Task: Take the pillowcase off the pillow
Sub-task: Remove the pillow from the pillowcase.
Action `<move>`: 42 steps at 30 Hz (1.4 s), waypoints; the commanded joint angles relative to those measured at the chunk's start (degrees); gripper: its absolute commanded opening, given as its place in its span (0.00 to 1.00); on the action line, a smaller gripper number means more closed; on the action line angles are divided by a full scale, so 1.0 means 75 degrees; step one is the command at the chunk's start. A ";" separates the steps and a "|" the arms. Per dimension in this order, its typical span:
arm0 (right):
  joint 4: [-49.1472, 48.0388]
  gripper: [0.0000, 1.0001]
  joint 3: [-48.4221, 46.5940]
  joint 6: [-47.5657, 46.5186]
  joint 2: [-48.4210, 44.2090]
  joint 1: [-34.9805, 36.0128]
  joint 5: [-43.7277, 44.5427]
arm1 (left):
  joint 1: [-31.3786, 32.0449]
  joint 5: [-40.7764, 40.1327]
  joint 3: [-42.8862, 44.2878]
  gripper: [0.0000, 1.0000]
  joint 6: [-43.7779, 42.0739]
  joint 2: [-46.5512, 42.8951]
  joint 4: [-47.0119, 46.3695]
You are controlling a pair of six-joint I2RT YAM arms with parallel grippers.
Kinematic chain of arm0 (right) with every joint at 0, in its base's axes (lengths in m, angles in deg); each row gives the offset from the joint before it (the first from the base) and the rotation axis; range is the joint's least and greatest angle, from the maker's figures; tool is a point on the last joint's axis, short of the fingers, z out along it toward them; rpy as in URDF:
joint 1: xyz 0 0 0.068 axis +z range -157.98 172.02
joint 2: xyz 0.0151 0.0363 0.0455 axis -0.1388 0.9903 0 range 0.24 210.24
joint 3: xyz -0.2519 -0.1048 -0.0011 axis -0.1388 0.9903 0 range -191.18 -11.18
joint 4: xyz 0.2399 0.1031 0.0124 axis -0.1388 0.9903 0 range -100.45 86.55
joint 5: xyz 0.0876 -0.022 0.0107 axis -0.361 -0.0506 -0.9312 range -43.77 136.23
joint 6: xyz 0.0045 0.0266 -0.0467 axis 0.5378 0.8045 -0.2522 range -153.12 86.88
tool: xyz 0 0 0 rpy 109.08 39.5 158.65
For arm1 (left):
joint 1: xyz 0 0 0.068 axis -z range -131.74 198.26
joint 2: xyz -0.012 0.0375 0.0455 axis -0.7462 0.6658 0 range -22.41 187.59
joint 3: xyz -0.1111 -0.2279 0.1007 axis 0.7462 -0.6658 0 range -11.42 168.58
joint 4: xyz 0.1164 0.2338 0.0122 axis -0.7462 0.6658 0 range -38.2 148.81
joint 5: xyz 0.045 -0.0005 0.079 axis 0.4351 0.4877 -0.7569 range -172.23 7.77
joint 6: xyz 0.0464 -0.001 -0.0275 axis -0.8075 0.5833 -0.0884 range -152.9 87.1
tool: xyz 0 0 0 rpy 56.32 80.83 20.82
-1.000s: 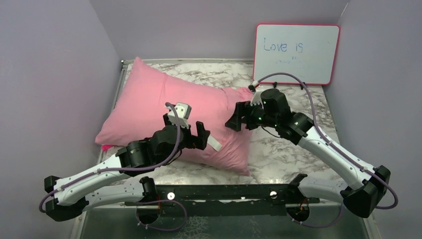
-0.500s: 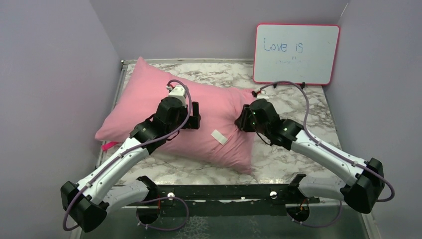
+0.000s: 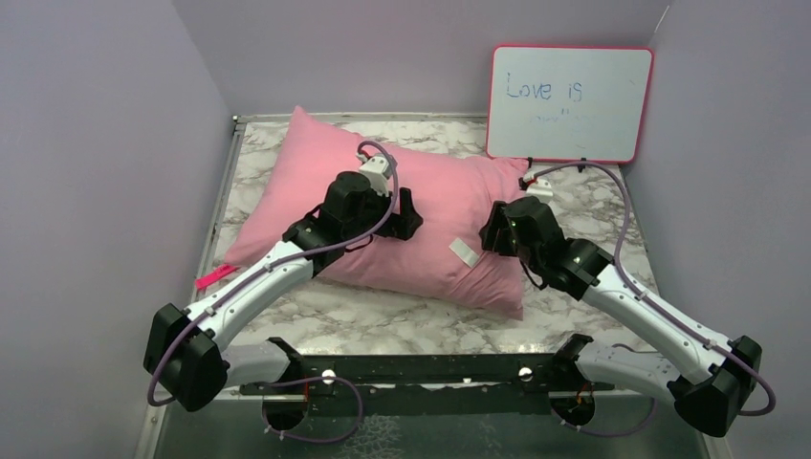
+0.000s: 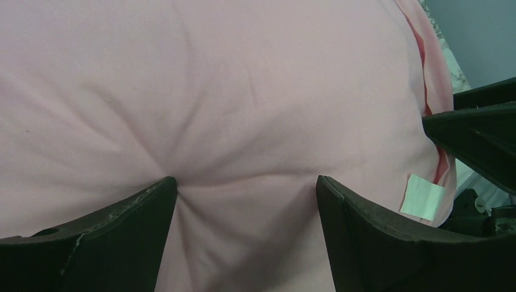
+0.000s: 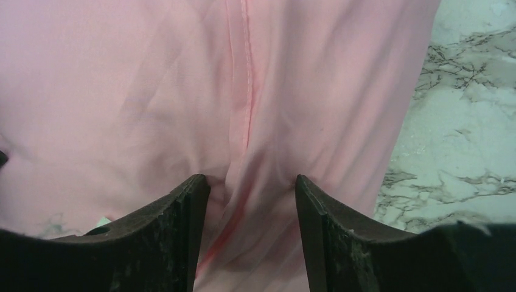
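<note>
Pillowcase (image 3: 316, 182) under both my grippers: left gripper (image 4: 246, 179) spread, pressing fabric; right gripper (image 5: 251, 177) half-apart astride seam (image 5: 246, 73), pinch unclear.

Whiteboard (image 3: 570, 103) reads "Love is"

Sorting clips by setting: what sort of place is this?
Probably a robot lab cell: plain lilac walls box in a marbled table, with left arm and right arm mounted at its edge.
</note>
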 commanded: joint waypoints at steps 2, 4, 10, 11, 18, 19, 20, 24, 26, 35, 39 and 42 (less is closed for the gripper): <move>0.0618 0.66 -0.0539 -0.0460 -0.0009 0.0008 -0.0341 | 0.0035 -0.0404 -0.0491 0.88 0.0386 -0.0598 0.0473; 0.0758 0.72 -0.0750 -0.0715 0.0014 0.0008 -0.0343 | 0.0042 -0.0552 -0.0752 0.89 0.0348 -0.1023 0.0673; 0.1189 0.98 -0.1303 -0.0867 0.0130 0.0008 -0.1223 | 0.0043 -0.0746 -0.1369 0.93 0.0475 -0.2106 0.1282; 0.1018 1.00 -0.1255 -0.0886 0.0010 0.0008 -0.1383 | 0.0035 -0.0752 -0.1450 0.93 0.0561 -0.2227 0.1274; 0.0086 1.00 -0.0181 -0.0420 -0.1180 0.0008 -0.1842 | 0.0042 -0.0520 -0.1493 0.93 0.0930 -0.2434 0.1349; 0.0335 1.00 -0.0271 -0.0313 -0.1081 0.0008 -0.1624 | 0.0043 -0.0485 -0.1461 0.94 0.0958 -0.2425 0.1367; 0.0602 1.00 -0.0401 -0.0301 -0.0904 0.0008 -0.1453 | 0.0040 -0.0462 -0.1438 0.93 0.0978 -0.2427 0.1411; 0.1505 0.83 -0.0932 -0.0514 0.0014 0.0013 -0.1000 | 0.0037 -0.0464 -0.1422 0.93 0.1024 -0.2501 0.1517; 0.1818 0.68 -0.1053 -0.0299 0.0379 0.0008 -0.0767 | 0.0042 -0.0472 -0.1439 0.94 0.1030 -0.2577 0.1598; 0.2058 0.23 -0.1149 -0.0139 0.0500 0.0008 -0.0153 | 0.0043 -0.0571 -0.1245 0.93 0.0892 -0.2645 0.1842; 0.2338 0.14 -0.1673 -0.0263 0.0739 0.0008 -0.0192 | 0.0040 -0.0630 -0.0967 0.93 0.0760 -0.2412 0.2191; 0.2396 0.16 -0.1928 -0.0381 0.1018 0.0008 -0.0194 | 0.0037 -0.0748 -0.0841 0.93 0.0664 -0.2375 0.2212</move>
